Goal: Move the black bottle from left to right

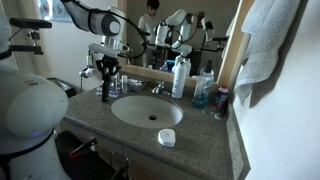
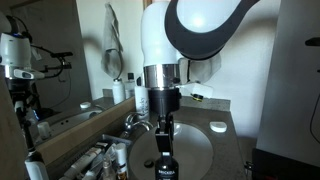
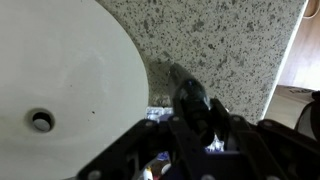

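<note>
Currently, the pincer (image 1: 107, 72) stands at the left end of the arrangement in an exterior view. Its fingers are drawn in narrowly on the slim top of the black bottle (image 1: 105, 90), which stands upright directly beneath the pincer. Whether the bottle base touches the surface (image 1: 88, 118) cannot be determined. In the wrist view, the bottle sits between the two fingers, over speckled stone just beside the rim of the sink basin (image 3: 70, 80). To the right of the pincer lies the sink basin, with a small white object (image 1: 166, 137) on its near rim. Further right, well apart from the pincer, stand a tall white bottle (image 1: 180, 78) and then a translucent blue-teal bottle (image 1: 203, 92).
</note>
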